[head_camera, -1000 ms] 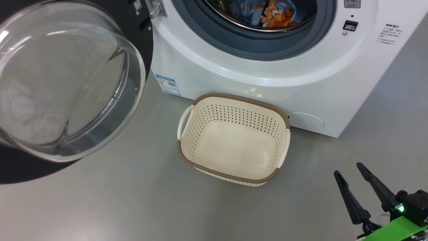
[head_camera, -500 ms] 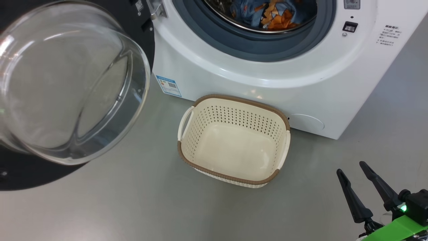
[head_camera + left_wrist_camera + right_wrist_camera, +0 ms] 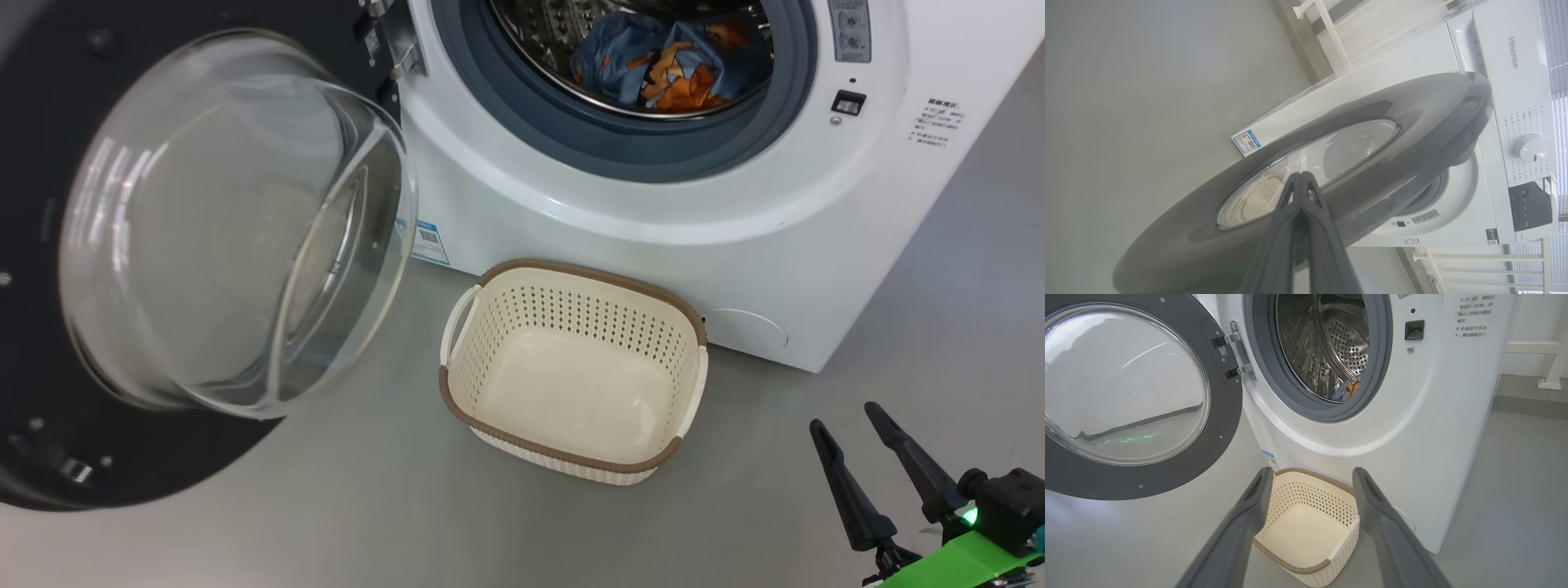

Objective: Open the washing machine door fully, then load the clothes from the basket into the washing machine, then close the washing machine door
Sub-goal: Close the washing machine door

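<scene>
1. Both earlier steps look done: the small light-blue garments (image 3: 661, 69) printed orange-brown lie in the big white front-loading washing machine (image 3: 620, 245), far beyond the right claw (image 3: 844, 415). The cream perforated plastic basket (image 3: 588, 314), ahead-left of that claw, is bare.
2. Closing is in hand: the left claw (image 3: 1300, 176), pressed shut on nothing, points at the outer face of the large round glossy black door (image 3: 229, 229) with its bulging glass porthole. Contact cannot be told.
3. Next, I judge, it must push that door round until it latches. The right claw stands spread and idle.
4. Since 1 second ago the camera has shifted, yet the door's glass now overlaps the small blue label (image 3: 429, 242), so it has swung nearer the machine.
</scene>
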Motion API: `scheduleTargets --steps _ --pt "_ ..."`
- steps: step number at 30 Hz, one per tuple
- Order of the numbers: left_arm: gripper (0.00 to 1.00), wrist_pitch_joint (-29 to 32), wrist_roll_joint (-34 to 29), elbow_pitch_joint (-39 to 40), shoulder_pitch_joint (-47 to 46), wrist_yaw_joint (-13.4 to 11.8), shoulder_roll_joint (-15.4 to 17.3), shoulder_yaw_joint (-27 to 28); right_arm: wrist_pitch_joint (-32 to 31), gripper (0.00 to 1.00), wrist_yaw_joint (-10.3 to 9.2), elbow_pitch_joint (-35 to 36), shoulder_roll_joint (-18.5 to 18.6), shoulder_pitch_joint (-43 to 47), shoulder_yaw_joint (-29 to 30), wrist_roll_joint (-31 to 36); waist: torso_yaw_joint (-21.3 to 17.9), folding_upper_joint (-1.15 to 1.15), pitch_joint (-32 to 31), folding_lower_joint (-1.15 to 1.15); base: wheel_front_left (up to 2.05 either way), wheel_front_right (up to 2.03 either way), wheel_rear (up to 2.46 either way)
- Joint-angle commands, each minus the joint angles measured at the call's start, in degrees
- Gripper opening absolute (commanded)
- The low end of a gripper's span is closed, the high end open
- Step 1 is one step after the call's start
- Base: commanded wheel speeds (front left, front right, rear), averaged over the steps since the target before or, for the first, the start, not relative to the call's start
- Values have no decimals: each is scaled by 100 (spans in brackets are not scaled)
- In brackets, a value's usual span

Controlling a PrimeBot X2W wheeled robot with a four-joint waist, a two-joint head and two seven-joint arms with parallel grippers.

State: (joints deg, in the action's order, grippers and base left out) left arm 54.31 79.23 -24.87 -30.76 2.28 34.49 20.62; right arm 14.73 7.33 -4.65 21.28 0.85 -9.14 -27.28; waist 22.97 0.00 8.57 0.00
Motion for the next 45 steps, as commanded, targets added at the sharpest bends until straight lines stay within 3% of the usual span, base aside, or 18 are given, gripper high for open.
scheduleTargets --steps 1,13,24,36,45 --pt "0 220 123 293 32 44 195 41 27 100 16 104 46 3 -142 33 2 0 -77 0 0 0 0" --pt "0 1240 722 1247 435 338 146 -148 27 100 16 73 -104 176 -128 38 -130 0 -414 0 0 0 0" --pt "0 1729 906 2050 507 494 -127 -699 27 100 16 63 -233 240 -77 58 -484 0 -553 0 0 0 0" --pt "0 1479 768 2646 134 519 -755 -1348 27 100 16 105 -300 195 95 82 -1067 0 -459 0 0 0 0" --pt "0 972 527 2825 -293 520 -1273 -1875 27 100 16 109 -343 91 113 77 -1521 0 -342 0 0 0 0"
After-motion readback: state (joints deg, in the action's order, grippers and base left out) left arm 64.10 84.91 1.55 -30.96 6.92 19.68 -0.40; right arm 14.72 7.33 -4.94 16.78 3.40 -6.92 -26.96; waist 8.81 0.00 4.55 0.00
